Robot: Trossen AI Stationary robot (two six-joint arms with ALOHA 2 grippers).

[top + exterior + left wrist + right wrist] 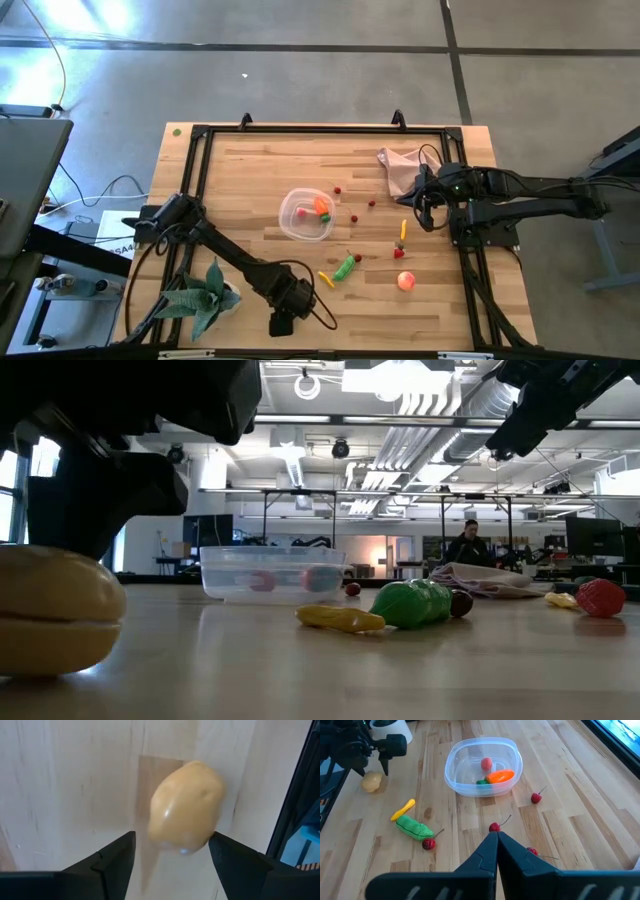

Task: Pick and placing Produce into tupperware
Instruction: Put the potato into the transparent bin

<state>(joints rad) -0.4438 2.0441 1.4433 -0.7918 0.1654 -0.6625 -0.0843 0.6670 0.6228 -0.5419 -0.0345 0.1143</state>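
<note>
The tub sits near the middle of the wooden table, and inside it lie an orange carrot, a small green piece and a pinkish-red piece. The rest of the toy food lies loose on the boards: a green pepper with a yellow piece just beside it, a peach-coloured fruit further toward the right side, and a few red cherries scattered around the tub.

The left gripper is down at the near edge of the table, above a tan potato. Its fingers are spread on either side of the potato, which rests on the wood; I cannot tell whether they touch it.

The right gripper hangs over the right part of the table, its fingers pressed together and holding nothing. A pink cloth lies crumpled beside it. A green leafy plant lies at the table's near left corner.
</note>
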